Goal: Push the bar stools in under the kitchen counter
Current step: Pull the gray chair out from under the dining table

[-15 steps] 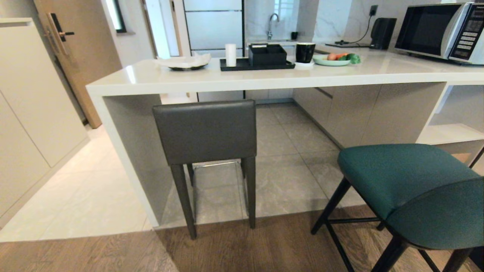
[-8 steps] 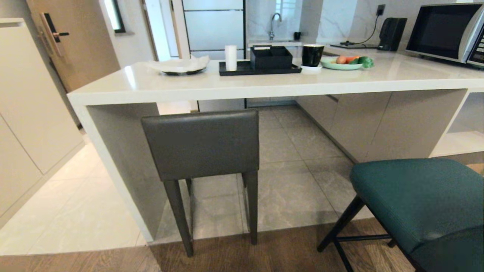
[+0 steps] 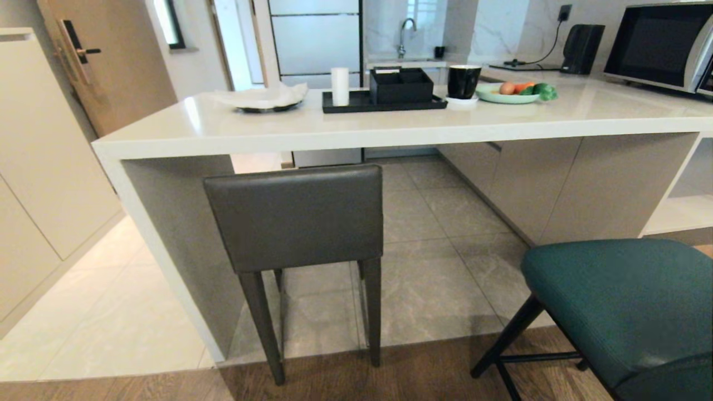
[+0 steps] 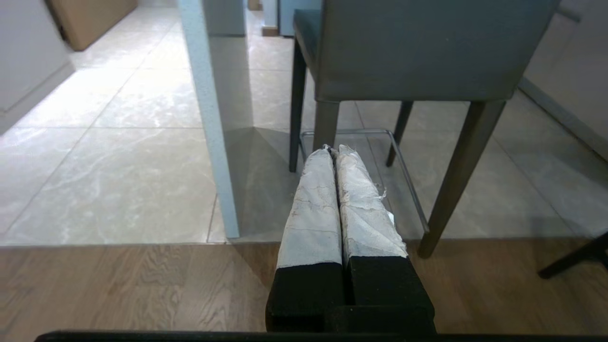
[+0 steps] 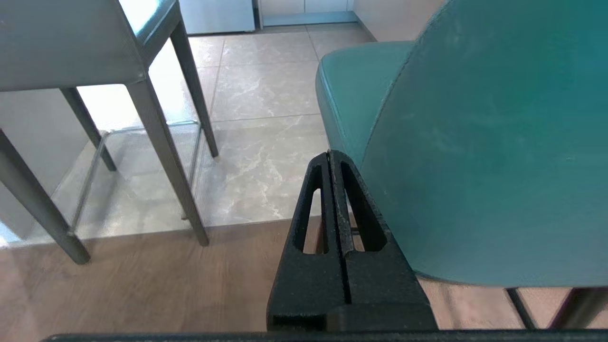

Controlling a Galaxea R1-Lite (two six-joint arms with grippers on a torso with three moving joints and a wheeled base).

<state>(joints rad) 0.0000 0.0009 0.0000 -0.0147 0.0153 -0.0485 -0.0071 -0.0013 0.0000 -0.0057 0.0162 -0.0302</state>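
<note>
The grey square-backed bar stool (image 3: 298, 217) stands tucked under the left end of the white kitchen counter (image 3: 356, 125), its back just below the counter edge. The teal bar stool (image 3: 629, 301) stands out from the counter at the lower right, on the wood floor. Neither arm shows in the head view. My left gripper (image 4: 334, 149), with white-wrapped fingers, is shut and empty, pointing at the grey stool (image 4: 418, 52) from a short way back. My right gripper (image 5: 329, 154) is shut and empty, close beside the teal stool's curved back (image 5: 494, 152).
On the counter stand a black tray (image 3: 384, 103) with a box and a white cup, a black mug (image 3: 463, 81), a plate of produce (image 3: 515, 92), a cloth-covered dish (image 3: 262, 97) and a microwave (image 3: 660, 44). A wooden door (image 3: 106, 67) and cabinets are on the left.
The whole head view has shifted: the counter and grey stool look nearer and lower, and the teal stool has slid toward the lower right edge. The camera moved; the stools stand as before.
</note>
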